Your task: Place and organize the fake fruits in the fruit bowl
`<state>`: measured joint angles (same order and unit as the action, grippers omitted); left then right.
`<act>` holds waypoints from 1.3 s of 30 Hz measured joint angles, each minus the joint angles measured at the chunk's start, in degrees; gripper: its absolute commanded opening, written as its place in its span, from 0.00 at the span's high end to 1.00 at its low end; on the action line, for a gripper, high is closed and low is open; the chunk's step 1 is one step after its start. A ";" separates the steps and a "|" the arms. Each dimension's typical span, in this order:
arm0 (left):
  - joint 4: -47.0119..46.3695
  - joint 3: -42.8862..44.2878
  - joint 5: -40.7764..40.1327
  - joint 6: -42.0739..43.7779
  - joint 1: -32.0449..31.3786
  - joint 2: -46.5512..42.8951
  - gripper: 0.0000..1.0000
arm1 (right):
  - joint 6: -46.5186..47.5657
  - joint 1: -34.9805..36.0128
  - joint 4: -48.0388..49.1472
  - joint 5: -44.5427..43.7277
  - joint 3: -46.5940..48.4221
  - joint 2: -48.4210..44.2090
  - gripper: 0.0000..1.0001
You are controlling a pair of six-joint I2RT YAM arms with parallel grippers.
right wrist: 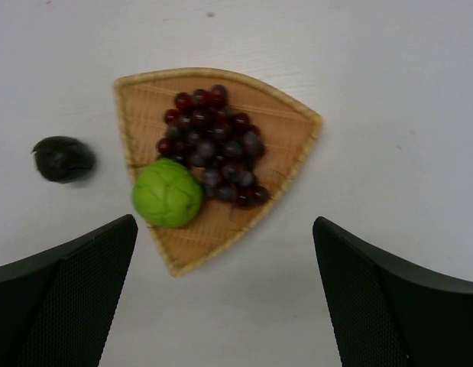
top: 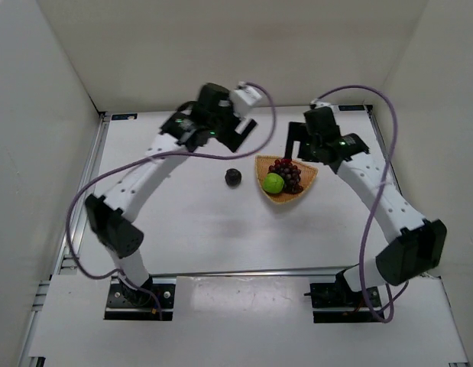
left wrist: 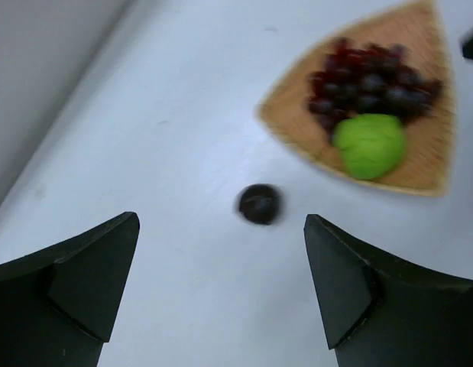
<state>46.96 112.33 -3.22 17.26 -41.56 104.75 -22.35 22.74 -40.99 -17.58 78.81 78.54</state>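
Observation:
The wicker fruit bowl (top: 299,191) sits on the white table right of centre. In it lie the dark red-purple grape bunch (top: 289,171) and the lime-green round fruit (top: 273,183). The small dark purple-black fruit (top: 233,177) lies on the table just left of the bowl. My left gripper (top: 241,133) is open and empty, behind and above the dark fruit (left wrist: 260,203). My right gripper (top: 296,147) is open and empty above the bowl's far edge. The right wrist view shows the bowl (right wrist: 148,99), the grapes (right wrist: 213,145), the green fruit (right wrist: 167,193) and the dark fruit (right wrist: 63,159).
White walls enclose the table on the left, back and right. Purple cables loop off both arms. The left wrist view shows the bowl (left wrist: 429,107) to the upper right and the back wall's foot at the upper left.

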 measured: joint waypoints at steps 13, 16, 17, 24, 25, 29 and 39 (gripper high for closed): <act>-1.05 -29.22 -1.88 -7.34 36.06 -14.03 0.00 | 7.61 17.81 -0.15 5.29 37.03 46.62 0.00; -0.61 -34.10 -1.84 -8.13 40.72 -15.30 0.00 | 7.91 19.26 -0.83 6.36 40.68 53.20 0.00; -0.24 -35.36 -1.84 -8.33 42.21 -15.96 0.00 | 7.82 19.41 -1.33 6.62 40.79 54.51 0.00; -0.24 -39.69 0.02 -9.68 46.86 -20.02 0.00 | 7.61 19.39 -3.91 8.00 40.63 58.03 0.25; -0.24 -39.85 0.39 -9.81 47.17 -20.11 0.00 | 7.50 19.52 -3.96 8.35 40.54 58.03 0.31; -0.24 -40.00 1.14 -10.05 47.63 -20.11 0.00 | 6.80 20.33 -3.43 8.52 39.80 57.86 0.69; -0.26 -40.92 2.62 -10.71 47.63 -20.79 0.00 | 3.06 18.53 -1.68 7.61 29.11 41.79 0.78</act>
<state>46.70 71.42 -0.60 6.55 6.07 83.96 -19.29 41.28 -42.68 -9.98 107.92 120.33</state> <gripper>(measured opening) 0.998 0.581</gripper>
